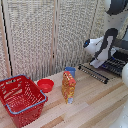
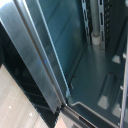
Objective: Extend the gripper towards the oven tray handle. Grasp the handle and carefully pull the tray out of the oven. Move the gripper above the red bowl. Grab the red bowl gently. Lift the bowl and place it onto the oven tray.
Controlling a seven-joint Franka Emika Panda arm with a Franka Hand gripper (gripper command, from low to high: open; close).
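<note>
The oven (image 1: pixel 121 46) sits at the exterior view's right edge, its door (image 1: pixel 95 73) dropped open with a long bar along the front. Inside it lies the tray (image 1: pixel 116 64), a dark wire rack. The white arm reaches down in front of the oven, and the gripper (image 1: pixel 96 62) hangs just over the open door by the tray's front; its fingers are too small to make out. The wrist view shows only the oven's inside, a metal frame edge (image 2: pixel 40 65) and a bit of the table, no fingers. The red bowl (image 1: pixel 45 85) rests on the wooden table, far from the gripper.
A red plastic basket (image 1: pixel 21 98) stands at the exterior view's lower left. An orange packet (image 1: pixel 68 86) stands upright mid-table with a blue cup (image 1: pixel 70 71) behind it. Slatted panels form the back wall.
</note>
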